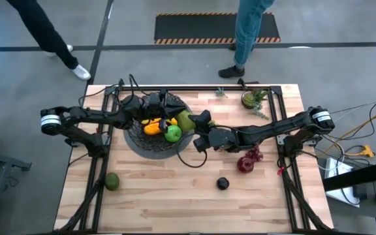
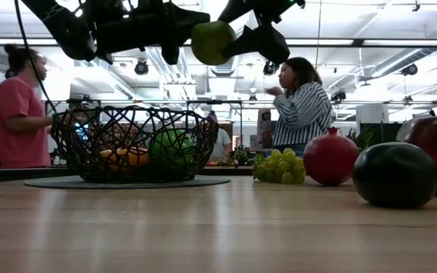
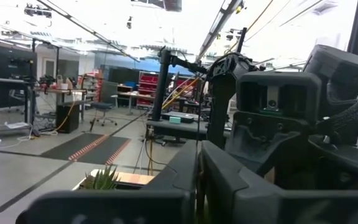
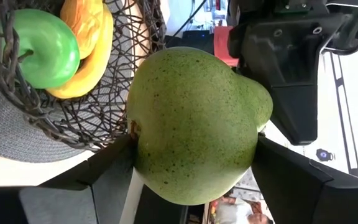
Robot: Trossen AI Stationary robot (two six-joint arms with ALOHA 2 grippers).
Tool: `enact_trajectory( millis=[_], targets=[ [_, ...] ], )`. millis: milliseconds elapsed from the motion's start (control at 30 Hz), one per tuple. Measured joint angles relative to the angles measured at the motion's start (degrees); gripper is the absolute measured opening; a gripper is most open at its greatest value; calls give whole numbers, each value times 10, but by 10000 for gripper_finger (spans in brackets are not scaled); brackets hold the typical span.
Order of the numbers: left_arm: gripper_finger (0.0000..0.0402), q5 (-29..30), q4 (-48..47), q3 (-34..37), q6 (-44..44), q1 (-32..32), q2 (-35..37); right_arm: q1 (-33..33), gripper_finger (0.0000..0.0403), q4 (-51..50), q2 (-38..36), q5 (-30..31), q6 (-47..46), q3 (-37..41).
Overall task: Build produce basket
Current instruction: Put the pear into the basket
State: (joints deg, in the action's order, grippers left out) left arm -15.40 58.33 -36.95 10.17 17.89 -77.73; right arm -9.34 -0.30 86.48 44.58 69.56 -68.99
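**Pear held at the basket's rim**

Fingers of the right arm pinch a speckled green pear from both sides, the dark pads pressed against its lower flanks. Seen from above, that pear hangs at the right-hand edge of the basket, and the level view across the desk shows it raised well above the basket's rim.

The left arm's fingers are pressed together and hold nothing; from above they sit over the far edge of the basket.

Inside the black wire basket lie a bright green apple, a yellow banana and an orange piece. The right wrist view shows the apple resting against the banana behind the mesh. The basket stands on a round grey mat.

Out on the wooden desk, a dark green avocado lies near the left front, well apart from the basket. A small black fruit sits toward the right front, and a dark red fruit lies beside dark red grapes under the right arm. Green grapes show in the low view just beside another red fruit. A small leafy potted plant stands near the far right corner.

People stand in the room beyond the desk.
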Motion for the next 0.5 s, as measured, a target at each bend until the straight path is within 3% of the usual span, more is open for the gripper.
enact_trajectory(
  millis=[267,500],
  targets=[
    [1,0,-3,0,0,0,0,0,351,6,0,0,-11,0],
    [0,0,-3,0,0,0,0,0,361,7,0,-1,-44,0]
  ],
)
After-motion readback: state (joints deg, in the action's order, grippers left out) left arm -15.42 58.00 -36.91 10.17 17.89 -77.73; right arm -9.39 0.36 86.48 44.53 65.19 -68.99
